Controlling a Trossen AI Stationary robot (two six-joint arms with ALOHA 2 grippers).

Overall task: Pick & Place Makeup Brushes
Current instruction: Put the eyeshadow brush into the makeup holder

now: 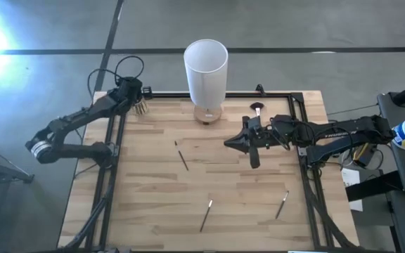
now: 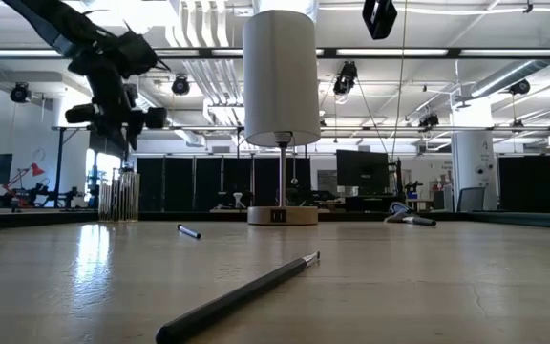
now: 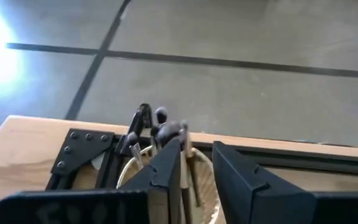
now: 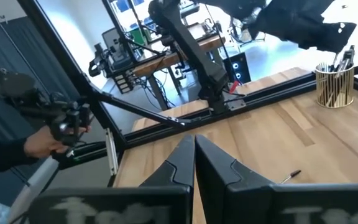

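Three thin dark makeup brushes lie flat on the wooden table: one mid-table and two by the near edge. A fluffy-headed brush lies near the far edge. Several more stand in the small slatted yellowish cup at the far-left corner. My left gripper hovers open just above that cup, holding nothing. My right gripper is shut and empty above mid-table, pointing toward the table's left.
A tall white cylinder lamp stands on a round wooden base at the far edge's middle. A black metal frame runs along the table's sides. In the right wrist view a person's hand shows beyond the table.
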